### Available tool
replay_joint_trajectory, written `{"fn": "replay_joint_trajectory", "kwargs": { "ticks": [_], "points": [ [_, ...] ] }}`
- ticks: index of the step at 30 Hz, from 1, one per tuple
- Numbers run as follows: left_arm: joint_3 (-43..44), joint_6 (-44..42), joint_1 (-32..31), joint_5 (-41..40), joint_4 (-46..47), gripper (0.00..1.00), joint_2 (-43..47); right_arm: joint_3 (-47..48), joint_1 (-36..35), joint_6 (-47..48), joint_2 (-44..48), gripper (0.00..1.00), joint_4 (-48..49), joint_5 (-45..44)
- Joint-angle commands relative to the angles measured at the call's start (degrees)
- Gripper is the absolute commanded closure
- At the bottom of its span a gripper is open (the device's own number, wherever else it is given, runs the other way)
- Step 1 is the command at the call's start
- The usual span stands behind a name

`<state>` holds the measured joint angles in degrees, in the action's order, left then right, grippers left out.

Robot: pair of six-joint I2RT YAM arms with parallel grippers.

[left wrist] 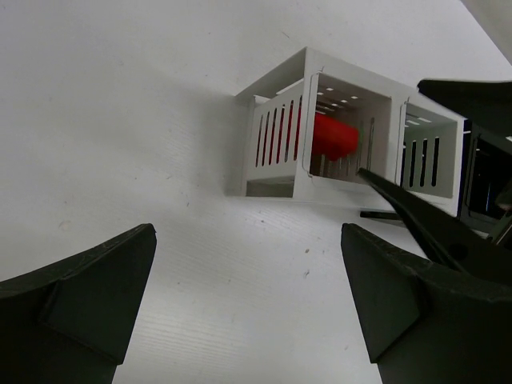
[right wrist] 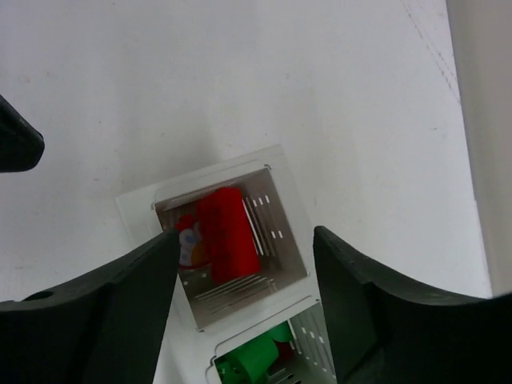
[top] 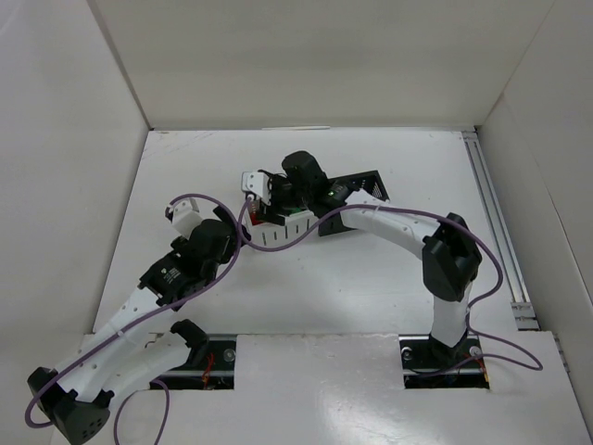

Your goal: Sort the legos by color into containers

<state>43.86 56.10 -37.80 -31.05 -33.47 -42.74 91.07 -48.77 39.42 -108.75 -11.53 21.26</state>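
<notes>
Nearest us, the right gripper (right wrist: 246, 240) stands released and empty above the white container (right wrist: 204, 181) — we see a red lego (right wrist: 228, 232) in one cell and a green lego (right wrist: 252, 356) in the adjoining one — while the left gripper (left wrist: 248, 236), also spread wide and empty, hovers well above the worktop (left wrist: 120, 120) facing its slotted side.

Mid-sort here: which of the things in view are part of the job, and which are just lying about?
Part of the job:
- red bricks and green bricks, in separate cells of the white bin
- black bin
- left tool and right tool, both open

Just lying about:
- purple cables
- metal rail on the right side
</notes>
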Motion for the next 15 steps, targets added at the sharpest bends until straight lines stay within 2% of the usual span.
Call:
{"fn": "replay_joint_trajectory", "kwargs": {
  "ticks": [1,6,9,15],
  "points": [
    [1.41,0.15,0.01,-0.68,-0.01,0.0,0.2,2.19,-0.27,-0.4,0.91,0.26,2.13,1.07],
    [2.46,0.15,0.01,-0.68,-1.07,0.0,0.73,-0.88,-0.27,-0.4,7.05,0.11,2.13,-4.11],
    [2.46,0.77,0.01,-1.82,-2.47,0.0,1.87,-6.24,-0.27,-0.4,14.86,0.01,2.13,-11.64],
    [3.52,1.3,0.01,-2.96,-3.61,0.0,2.4,-21.7,1.4,-1.09,34.81,0.01,-3.4,-25.54]
  ]
}}
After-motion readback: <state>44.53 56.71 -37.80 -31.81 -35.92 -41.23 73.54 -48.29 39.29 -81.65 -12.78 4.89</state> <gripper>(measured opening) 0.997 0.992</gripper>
